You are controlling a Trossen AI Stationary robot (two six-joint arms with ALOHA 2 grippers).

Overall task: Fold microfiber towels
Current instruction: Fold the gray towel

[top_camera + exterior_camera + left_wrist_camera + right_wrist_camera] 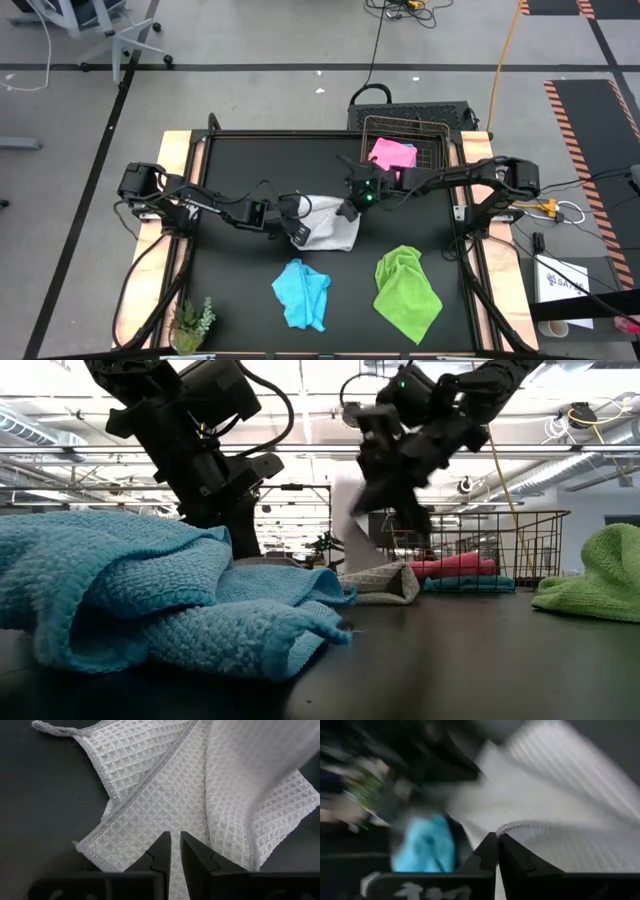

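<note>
High view has both arms meeting mid-table over the white-grey towel [335, 228]. The left gripper [293, 222] is nearly closed, hovering just over the towel, holding nothing. The right gripper [350, 208] is clamped on the opposite part and lifting it (a flap stands upright in the low view), looks like mid-fold. A light blue towel [302, 292] and the lime green towel [407, 289] wait nearer the front, and the pink towel [392, 153] sits in the wire basket [432, 128].
</note>
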